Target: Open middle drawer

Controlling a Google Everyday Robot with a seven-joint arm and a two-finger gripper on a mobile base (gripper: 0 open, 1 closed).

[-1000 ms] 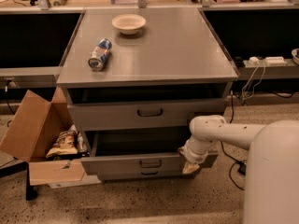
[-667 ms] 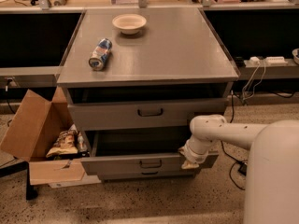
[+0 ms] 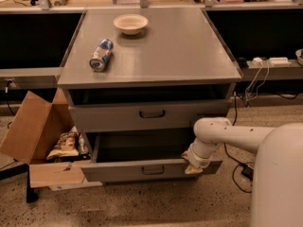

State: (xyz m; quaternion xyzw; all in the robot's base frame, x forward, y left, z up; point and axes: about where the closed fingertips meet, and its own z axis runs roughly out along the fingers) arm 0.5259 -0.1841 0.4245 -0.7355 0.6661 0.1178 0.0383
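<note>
The grey cabinet (image 3: pixel 151 74) stands in the middle of the camera view. The middle drawer (image 3: pixel 123 170) is pulled out well past the cabinet face, its dark inside showing; its small dark loop handle (image 3: pixel 153 170) is at the centre of the front. My gripper (image 3: pixel 194 166) is at the right end of that drawer front, at its upper edge, on the end of my white arm (image 3: pixel 227 136) reaching in from the right. The upper drawer (image 3: pixel 118 117) with its own handle (image 3: pixel 151 113) sits slightly forward, with a dark gap above it.
A white bowl (image 3: pixel 130 23) and a blue-and-white can (image 3: pixel 101 55) lying on its side are on the cabinet top. An open cardboard box (image 3: pixel 33 136) with snack bags (image 3: pixel 64 145) stands at the left of the cabinet. Cables (image 3: pixel 255 79) hang at the right.
</note>
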